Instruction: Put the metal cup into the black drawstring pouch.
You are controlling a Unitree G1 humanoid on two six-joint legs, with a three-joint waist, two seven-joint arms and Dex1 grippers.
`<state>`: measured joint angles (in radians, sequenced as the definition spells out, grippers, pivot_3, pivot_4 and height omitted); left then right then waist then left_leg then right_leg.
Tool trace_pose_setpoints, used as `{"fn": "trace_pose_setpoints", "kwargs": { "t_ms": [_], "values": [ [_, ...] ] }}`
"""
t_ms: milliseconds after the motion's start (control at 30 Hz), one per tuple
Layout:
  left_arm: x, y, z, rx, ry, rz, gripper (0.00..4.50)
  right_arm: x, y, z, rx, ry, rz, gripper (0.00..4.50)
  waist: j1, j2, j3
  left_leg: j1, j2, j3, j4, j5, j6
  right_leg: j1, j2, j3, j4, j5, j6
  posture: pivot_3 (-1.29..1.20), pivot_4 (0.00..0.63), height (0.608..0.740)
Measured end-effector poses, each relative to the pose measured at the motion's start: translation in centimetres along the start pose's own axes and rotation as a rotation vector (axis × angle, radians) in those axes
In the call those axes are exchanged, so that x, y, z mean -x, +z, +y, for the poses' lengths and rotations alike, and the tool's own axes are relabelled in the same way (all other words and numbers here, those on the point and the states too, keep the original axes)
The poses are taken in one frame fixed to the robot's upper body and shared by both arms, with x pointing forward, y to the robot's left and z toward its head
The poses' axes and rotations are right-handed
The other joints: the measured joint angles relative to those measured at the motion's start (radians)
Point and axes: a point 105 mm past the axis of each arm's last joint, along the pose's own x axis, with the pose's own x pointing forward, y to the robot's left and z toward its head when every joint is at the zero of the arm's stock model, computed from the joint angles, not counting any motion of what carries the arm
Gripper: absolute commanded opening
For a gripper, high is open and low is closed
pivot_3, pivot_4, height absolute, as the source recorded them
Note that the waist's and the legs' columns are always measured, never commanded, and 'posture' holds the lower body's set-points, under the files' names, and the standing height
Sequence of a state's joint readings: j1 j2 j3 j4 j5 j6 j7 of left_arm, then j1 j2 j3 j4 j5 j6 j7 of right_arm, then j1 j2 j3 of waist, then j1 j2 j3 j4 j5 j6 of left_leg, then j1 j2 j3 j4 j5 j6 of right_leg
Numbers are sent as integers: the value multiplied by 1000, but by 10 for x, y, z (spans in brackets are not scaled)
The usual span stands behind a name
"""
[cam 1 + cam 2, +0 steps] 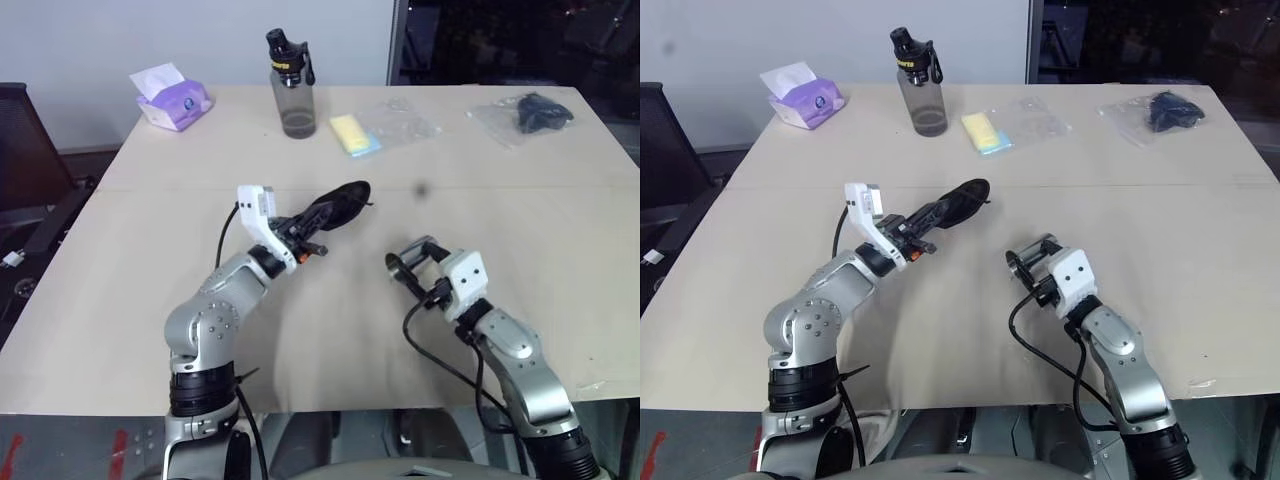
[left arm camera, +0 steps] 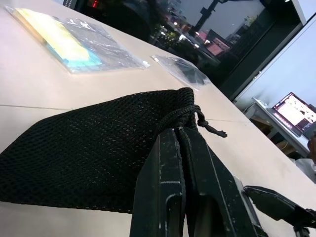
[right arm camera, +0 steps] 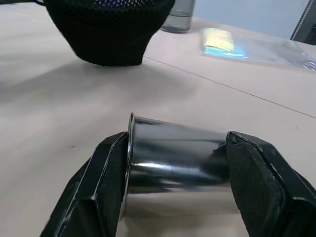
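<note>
Right gripper [image 3: 175, 197]: jaws set wide, clamped across the metal cup [image 3: 173, 153], which is held lying sideways above the table [image 1: 560, 250]. Left gripper [image 2: 185, 143]: fingers pinched fully together on the gathered mouth of the black drawstring pouch [image 1: 335, 208], which is lifted off the surface, its body extending to the right and slightly away. Cup and pouch are held apart, facing each other (pouch mouth appears bunched, not spread). Judged: for insertion to go cleanly, the mouth must first be opened; then the cup should be lined up with it and advanced slowly, so fabric is not snagged.
</note>
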<state>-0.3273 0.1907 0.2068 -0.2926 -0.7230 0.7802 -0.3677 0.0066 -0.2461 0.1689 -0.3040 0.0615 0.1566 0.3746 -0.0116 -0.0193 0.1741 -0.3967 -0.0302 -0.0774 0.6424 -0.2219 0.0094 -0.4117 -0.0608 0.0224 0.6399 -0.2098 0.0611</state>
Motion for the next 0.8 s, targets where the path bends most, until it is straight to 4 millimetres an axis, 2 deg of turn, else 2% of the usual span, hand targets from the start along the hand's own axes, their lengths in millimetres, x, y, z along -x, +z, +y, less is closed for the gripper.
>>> {"fn": "trace_pose_setpoints", "kwargs": {
  "t_ms": [33, 100, 133, 200, 267, 533, 567, 733, 800],
  "values": [
    [0, 0, -1, 6, -4, -3, 0, 0, -2, -4, 32, -15, 19, 2460, 0, 0, 0, 0, 0, 0, 0, 0, 0, 0, 0, 0, 0, 0, 0, 0, 150, 740],
    [0, 0, -1, 9, -4, -4, 0, 0, -2, -8, 63, -35, 27, 1573, 0, -2, -1, 0, 0, 1, 0, 0, 0, 1, 0, 0, 0, 0, 0, 0, 150, 740],
    [0, 1, -1, 14, -4, -6, 0, 0, 1, -12, 80, -52, 19, 986, 0, -2, -2, 1, 0, 0, 0, 0, 0, 1, 0, 0, 0, 0, 0, 0, 150, 740],
    [0, 1, -1, 16, -1, -6, 0, 1, 7, -21, 112, -91, 9, 238, 0, -5, -3, 3, 0, 0, 1, 0, 0, 3, 0, 0, 0, -1, -1, 0, 150, 740],
    [-1, 0, -1, 15, 0, -4, 0, 5, 3, -33, 132, -132, 36, 238, -4, -8, -5, 4, 0, 0, 1, 0, 0, 3, 1, 1, 0, -1, -1, 0, 150, 740],
    [-2, 0, -4, 11, -5, 0, 0, 7, -7, -33, 94, -165, 71, 238, -9, -8, -5, 5, 5, 2, 0, 0, 0, 3, 6, 4, 0, -2, 0, 0, 150, 740],
    [-1, 0, -4, 8, -6, 1, 0, 7, -8, -34, 91, -170, 73, 104, -9, -8, -5, 5, 5, 2, 0, 0, 0, 3, 6, 4, 0, -2, 0, 0, 150, 740],
    [0, -3, -4, 11, -3, 8, 0, 8, -8, -38, 71, -184, 67, 104, -6, -8, -5, 5, 5, 2, 0, 0, 0, 3, 6, 4, 0, -2, 0, 0, 150, 740],
    [0, -3, -4, 11, -3, 4, 0, 7, -5, -37, -11, -184, 31, 104, -5, -7, -4, 4, 6, 2, 0, 0, 0, 2, 6, 4, 0, -2, 0, 0, 150, 740]
  ]
}}
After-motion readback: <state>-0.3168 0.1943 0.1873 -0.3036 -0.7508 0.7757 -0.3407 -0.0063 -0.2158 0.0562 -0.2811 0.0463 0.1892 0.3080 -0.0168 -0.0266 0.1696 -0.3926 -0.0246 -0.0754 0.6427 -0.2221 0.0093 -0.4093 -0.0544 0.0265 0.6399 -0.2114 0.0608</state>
